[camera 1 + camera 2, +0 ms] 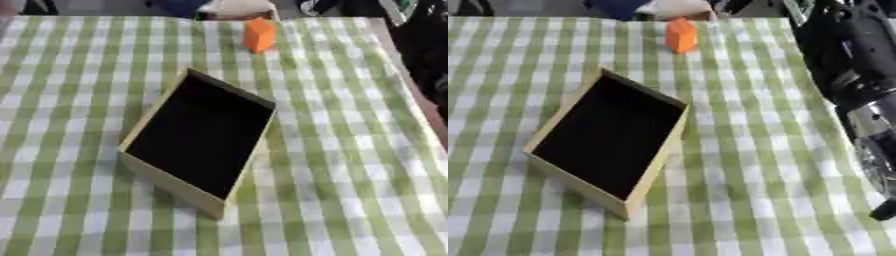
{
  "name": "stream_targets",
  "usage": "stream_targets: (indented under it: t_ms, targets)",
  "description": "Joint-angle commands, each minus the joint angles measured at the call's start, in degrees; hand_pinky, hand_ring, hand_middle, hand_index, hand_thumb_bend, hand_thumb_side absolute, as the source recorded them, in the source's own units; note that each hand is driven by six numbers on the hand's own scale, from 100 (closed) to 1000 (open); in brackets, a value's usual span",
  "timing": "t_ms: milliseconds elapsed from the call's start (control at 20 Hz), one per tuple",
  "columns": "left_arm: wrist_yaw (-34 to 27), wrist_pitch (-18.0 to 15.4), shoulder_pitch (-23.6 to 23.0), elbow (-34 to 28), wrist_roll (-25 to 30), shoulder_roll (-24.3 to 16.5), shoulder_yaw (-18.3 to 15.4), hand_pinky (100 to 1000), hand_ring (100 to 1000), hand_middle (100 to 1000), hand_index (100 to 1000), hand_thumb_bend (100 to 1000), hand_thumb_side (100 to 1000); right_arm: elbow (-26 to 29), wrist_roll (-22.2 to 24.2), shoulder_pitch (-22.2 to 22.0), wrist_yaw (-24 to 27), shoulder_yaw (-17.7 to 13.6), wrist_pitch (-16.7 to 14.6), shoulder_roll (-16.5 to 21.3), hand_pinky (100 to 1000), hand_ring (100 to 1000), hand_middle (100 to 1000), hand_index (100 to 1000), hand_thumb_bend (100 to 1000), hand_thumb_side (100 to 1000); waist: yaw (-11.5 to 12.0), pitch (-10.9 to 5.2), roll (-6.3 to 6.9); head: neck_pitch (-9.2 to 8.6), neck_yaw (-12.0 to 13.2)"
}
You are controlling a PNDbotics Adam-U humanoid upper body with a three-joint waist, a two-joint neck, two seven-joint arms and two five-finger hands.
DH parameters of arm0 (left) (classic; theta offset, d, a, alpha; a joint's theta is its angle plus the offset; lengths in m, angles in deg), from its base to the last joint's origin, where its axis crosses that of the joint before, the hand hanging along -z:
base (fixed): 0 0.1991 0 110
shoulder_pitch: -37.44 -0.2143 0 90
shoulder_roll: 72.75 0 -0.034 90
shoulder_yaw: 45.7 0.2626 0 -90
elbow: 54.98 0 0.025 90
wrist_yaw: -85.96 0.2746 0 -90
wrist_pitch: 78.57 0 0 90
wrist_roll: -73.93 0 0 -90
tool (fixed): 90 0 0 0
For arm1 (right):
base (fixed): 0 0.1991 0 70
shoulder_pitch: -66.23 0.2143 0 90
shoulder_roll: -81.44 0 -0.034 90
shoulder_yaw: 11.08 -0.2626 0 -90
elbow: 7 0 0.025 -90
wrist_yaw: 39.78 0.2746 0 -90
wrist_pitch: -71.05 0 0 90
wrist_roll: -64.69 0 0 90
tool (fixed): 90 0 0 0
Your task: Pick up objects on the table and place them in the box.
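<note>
A green-and-white checked tablecloth (350, 165) covered the table, and on it, near the middle, lay an open rectangular box (175, 187) with pale tan walls and a dark, black-looking inside. The box sat askew to the cloth's stripes, one corner pointing toward the far side and another toward the near edge. Nothing could be made out inside it. Well apart from the box, toward the far edge of the table, stood a small orange block (258, 34), upright on the cloth and touching nothing else. In the right eye view the robot's right arm (859, 75) came down along the right side, black above with a silver joint lower down, hanging beside the table's right edge and clear of both the box and the block. At its lower end only a dark tip showed at the border, so whether that hand was released or clenched could not be told. The left hand showed in neither view. Dark shapes lay beyond the far edge, too blurred to name.
</note>
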Motion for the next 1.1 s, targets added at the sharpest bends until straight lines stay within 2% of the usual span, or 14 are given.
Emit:
stream_targets:
  t_ms: [50,650,1100]
  targets:
    - [0.18,0.11,0.35,-0.92,-0.19,-1.19,-0.20,757,713,759,754,473,639,1.36,0.64,0.83,0.97,0.17,-0.24,1.37,990,984,914,1000,182,489,0.22,-0.81,0.08,-0.81,-0.49]
    - [0.40,0.22,0.32,-0.92,-0.25,-0.95,-0.16,756,710,759,752,466,643,2.80,3.28,-0.39,2.47,1.55,-0.79,1.94,989,985,916,1000,199,467,2.44,0.73,-0.88,-2.34,-1.69]
    - [0.39,0.00,1.04,-0.92,-0.11,-1.17,-0.17,757,711,759,753,465,640,2.09,4.23,-1.18,1.81,0.96,0.11,2.88,995,993,926,1000,226,463,1.40,0.97,-0.80,-4.77,-2.80]
